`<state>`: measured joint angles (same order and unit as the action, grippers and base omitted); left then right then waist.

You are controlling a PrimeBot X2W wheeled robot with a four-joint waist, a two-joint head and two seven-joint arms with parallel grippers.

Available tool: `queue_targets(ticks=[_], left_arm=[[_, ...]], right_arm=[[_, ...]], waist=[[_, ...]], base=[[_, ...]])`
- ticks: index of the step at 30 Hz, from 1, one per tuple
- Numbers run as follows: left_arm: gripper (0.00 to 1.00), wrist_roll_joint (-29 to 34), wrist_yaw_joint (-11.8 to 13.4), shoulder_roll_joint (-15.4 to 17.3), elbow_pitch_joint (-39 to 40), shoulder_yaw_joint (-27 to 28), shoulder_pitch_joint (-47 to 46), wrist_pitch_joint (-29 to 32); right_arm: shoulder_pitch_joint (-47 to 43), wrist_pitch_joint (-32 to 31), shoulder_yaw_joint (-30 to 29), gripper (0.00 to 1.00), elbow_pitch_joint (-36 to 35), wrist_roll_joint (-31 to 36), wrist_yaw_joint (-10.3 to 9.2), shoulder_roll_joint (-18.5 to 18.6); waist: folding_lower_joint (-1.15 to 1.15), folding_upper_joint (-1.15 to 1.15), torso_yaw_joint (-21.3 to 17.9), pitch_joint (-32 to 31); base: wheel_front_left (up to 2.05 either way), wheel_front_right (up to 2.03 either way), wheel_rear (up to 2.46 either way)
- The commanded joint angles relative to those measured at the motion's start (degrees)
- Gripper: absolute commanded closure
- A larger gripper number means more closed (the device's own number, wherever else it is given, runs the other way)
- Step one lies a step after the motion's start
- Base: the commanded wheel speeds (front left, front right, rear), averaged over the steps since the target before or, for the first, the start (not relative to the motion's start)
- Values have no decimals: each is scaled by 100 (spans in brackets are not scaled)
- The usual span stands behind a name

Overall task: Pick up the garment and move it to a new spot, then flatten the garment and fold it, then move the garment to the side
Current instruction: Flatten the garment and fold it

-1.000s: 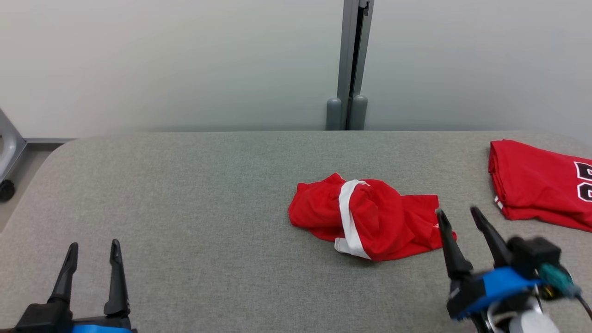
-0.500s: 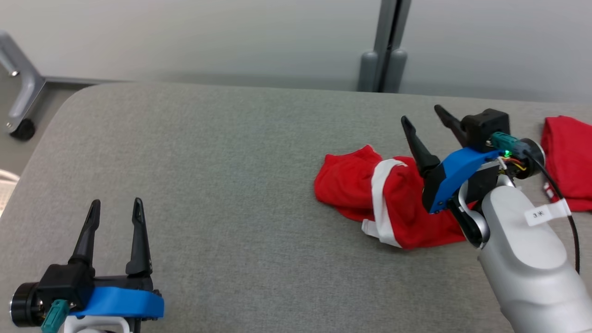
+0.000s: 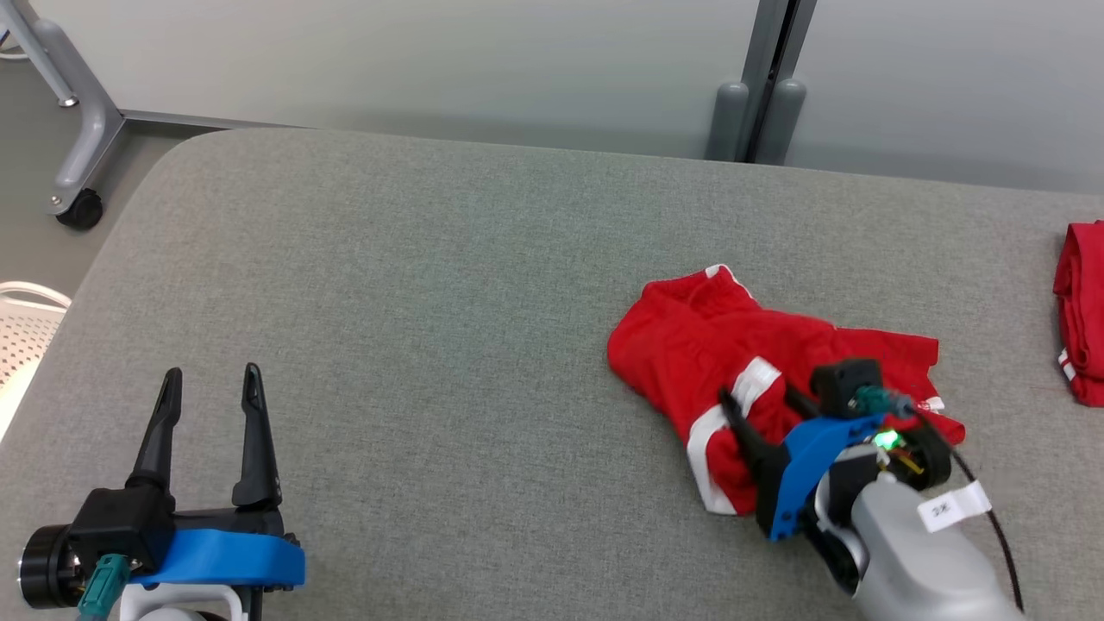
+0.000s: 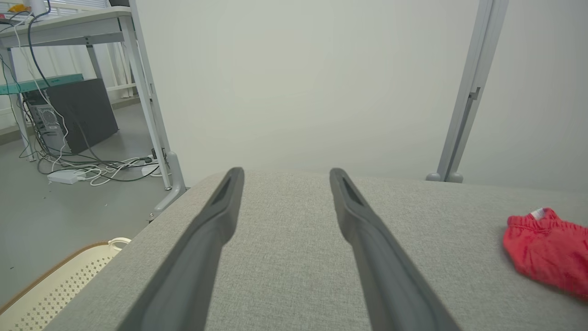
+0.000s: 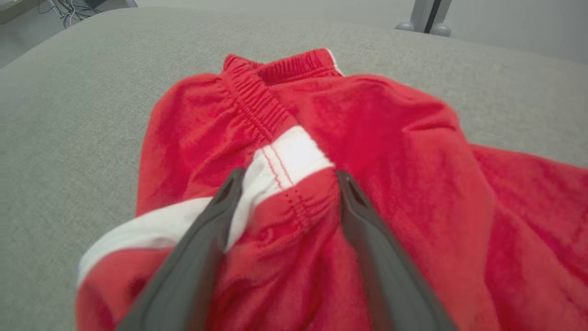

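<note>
The garment (image 3: 690, 345), a crumpled pair of red shorts with a white stripe (image 3: 759, 377), lay on the grey fabric worktop (image 3: 431, 302), right of the middle and towards the near edge. The right fingers (image 3: 746, 431) stood spread apart and were set down on the near part of the heap. In the right wrist view the right fingers (image 5: 202, 257) straddled a raised fold of the garment (image 5: 390, 138), just where the white stripe (image 5: 294, 156) met the gathered red cloth. The fold sat between them and was not pinched. Both tips looked to rest against the cloth. The elastic waistband (image 5: 257, 101) lay beyond the tips, on the far side of the heap.

The left fingers (image 3: 159, 431) were also parted and held nothing. They were over bare worktop at the near left, well apart from the shorts. In the left wrist view the left fingers (image 4: 206, 243) pointed across the worktop, and the garment (image 4: 546, 248) showed as a red lump far off to the right.

A second red garment (image 3: 1082, 310) lay folded at the right edge of the worktop, apart from the shorts.
</note>
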<state>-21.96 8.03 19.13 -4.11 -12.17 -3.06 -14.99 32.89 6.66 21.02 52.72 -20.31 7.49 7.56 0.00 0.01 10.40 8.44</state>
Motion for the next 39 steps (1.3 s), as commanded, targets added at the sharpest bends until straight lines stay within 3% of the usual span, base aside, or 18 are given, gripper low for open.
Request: queue_targets(ticks=[1,2,3,4,5,12,16,21,25,26,27,32,35,39], left_arm=[[0,47,-23,-34,11,21,21,-23],[0,61,-31,-45,15,35,16,-23],[0,82,-40,-53,17,43,12,-24],[0,97,-47,-57,18,51,11,-24],[0,97,-57,-60,17,60,9,-24],[0,183,-96,-82,19,116,9,-24],[0,216,-106,-126,51,116,44,-25],[0,240,-152,-181,15,117,40,-25],[0,268,-174,-217,-3,145,20,-25],[0,286,-176,-231,-13,155,10,-25],[0,286,-173,-238,-19,162,15,-25],[0,308,-141,-246,-33,278,83,-25],[0,338,-125,-241,-7,318,132,-25],[0,349,-117,-246,33,356,167,-25]], right_arm=[[-175,-34,147,0,38,-110,1,-54],[-236,-48,208,4,26,-232,1,-84],[-259,-26,271,58,-21,-299,1,-89],[-247,89,332,86,-116,-350,1,-72],[-233,196,379,100,-177,-384,1,-32],[113,612,653,100,-589,-277,1,29],[371,707,879,100,-793,-67,2,-161],[464,673,1635,100,-774,54,1,-413],[207,682,2513,100,-940,-318,2,-470],[93,652,2884,46,-1048,-607,0,-450],[53,621,3043,0,-1067,-717,1,-444],[160,731,3159,0,-1018,-1078,1,-450],[282,823,2810,0,-897,-995,1,-447],[374,855,2070,0,-1008,-812,1,-75]], waist=[[0,-1,-20,-19],[0,-1,-27,-26],[0,-1,-33,-32],[0,-1,-42,-36],[0,-1,-50,-41],[0,-1,-26,-132],[0,-1,65,-150],[0,-1,206,-145],[0,-1,296,-133],[0,-1,311,-123],[0,-1,307,-119],[0,-1,180,-131],[0,-1,62,-176],[0,-1,-95,-209]], base=[[0,0,0],[0,0,0],[0,0,0],[0,0,0],[0,0,0],[0,0,0],[0,0,0],[0,0,0],[0,0,0],[0,0,0],[0,0,0],[0,0,0],[0,0,0],[0,0,0]])
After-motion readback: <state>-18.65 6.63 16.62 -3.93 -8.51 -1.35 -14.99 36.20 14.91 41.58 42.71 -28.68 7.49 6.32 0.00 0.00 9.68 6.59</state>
